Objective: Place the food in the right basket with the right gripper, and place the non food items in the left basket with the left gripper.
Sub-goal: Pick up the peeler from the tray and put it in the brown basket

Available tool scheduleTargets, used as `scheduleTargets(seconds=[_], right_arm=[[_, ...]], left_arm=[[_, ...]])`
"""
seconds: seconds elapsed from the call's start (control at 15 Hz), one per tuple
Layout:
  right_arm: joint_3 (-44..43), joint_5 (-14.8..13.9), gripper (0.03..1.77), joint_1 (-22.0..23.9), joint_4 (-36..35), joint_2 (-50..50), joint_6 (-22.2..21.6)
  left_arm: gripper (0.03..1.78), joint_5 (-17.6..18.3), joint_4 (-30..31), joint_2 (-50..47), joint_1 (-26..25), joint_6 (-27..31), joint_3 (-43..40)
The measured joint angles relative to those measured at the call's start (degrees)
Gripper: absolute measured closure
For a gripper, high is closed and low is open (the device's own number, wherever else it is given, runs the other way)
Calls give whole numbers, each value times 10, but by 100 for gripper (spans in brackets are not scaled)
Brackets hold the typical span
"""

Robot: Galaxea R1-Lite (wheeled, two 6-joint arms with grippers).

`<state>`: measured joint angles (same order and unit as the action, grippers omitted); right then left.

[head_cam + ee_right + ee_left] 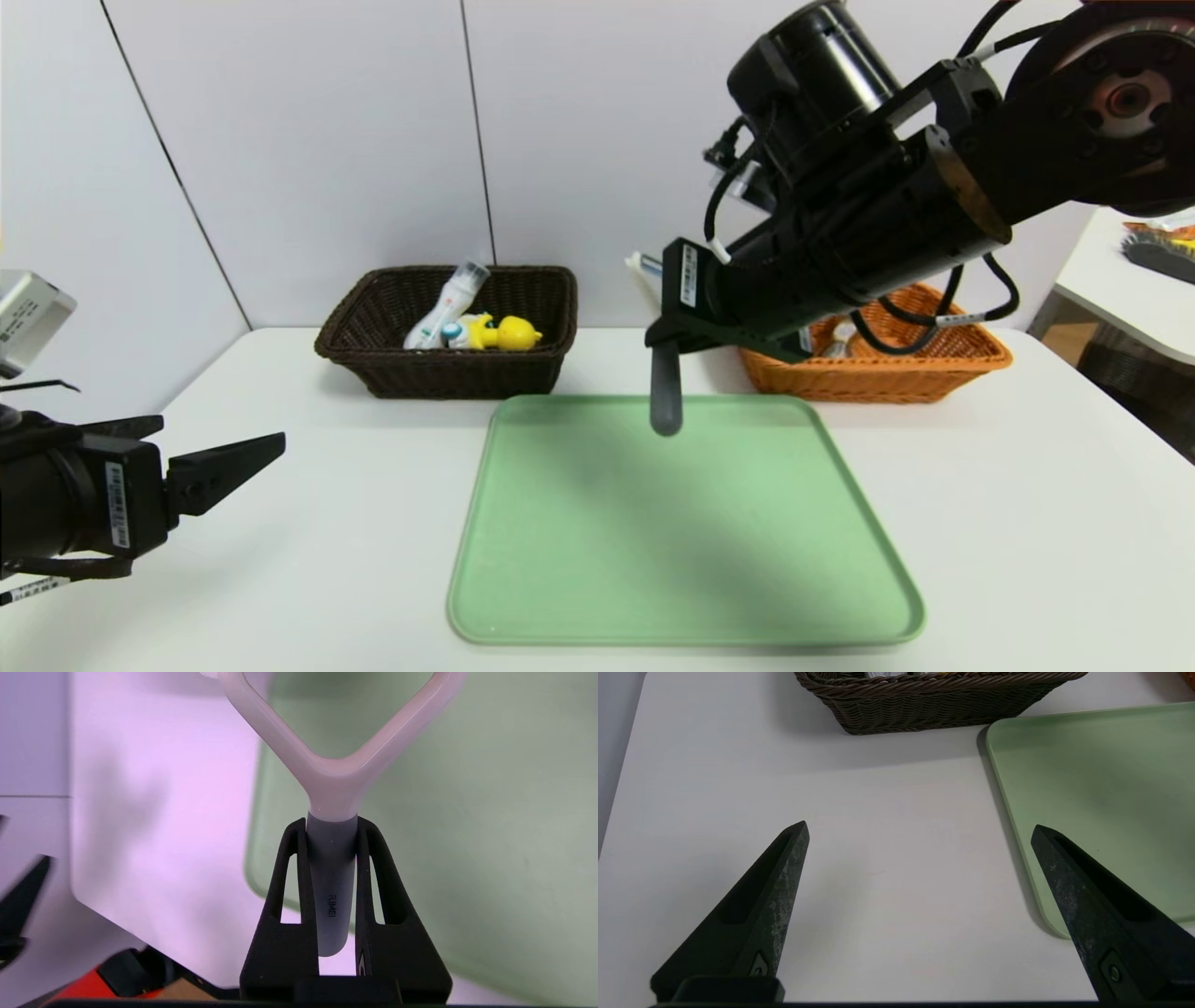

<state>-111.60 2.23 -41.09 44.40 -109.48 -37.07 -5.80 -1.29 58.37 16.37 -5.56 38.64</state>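
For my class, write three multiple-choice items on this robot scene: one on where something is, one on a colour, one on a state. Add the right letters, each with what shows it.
1. Where is the yellow duck toy?
A. on the green tray
B. in the left basket
C. in the right basket

2. What colour is the handle of the peeler?
A. grey
B. red
C. yellow

3. What is the state of the right gripper?
A. open above the tray
B. shut on nothing
C. shut on the peeler

Answers:
1. B: in the head view the duck lies inside the dark brown left basket, not in the orange right basket.
2. A: the right wrist view shows a grey handle below a white forked head.
3. C: its fingers press the handle from both sides, above the green tray. The left gripper hangs open over the table.
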Motion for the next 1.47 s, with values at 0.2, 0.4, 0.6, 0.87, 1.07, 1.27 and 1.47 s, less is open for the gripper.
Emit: scheduleTargets(seconds=[0.2, 0.4, 0.6, 0.87, 1.07, 1.27, 1.47], right_arm=[[0, -5, 155, -12, -128, -4, 12], [0, -29, 155, -17, -255, -28, 47], [0, -35, 155, -18, -377, -67, 69], [0, -48, 155, -17, -522, -133, 105], [0, -50, 155, -12, -600, -182, 137], [0, -50, 155, -9, -651, -227, 159], [-1, -48, 155, -8, -682, -265, 170]], left_arm=[[12, -5, -1, 3, 0, 2, -6], [12, -8, -1, 7, 1, 2, -7], [12, -9, 1, 16, 1, 2, -1], [12, -8, 1, 21, 1, 2, -2], [12, -8, -1, 23, 1, 2, -3], [12, -11, -1, 23, 2, 2, -4], [12, -13, -1, 23, 2, 3, -8]])
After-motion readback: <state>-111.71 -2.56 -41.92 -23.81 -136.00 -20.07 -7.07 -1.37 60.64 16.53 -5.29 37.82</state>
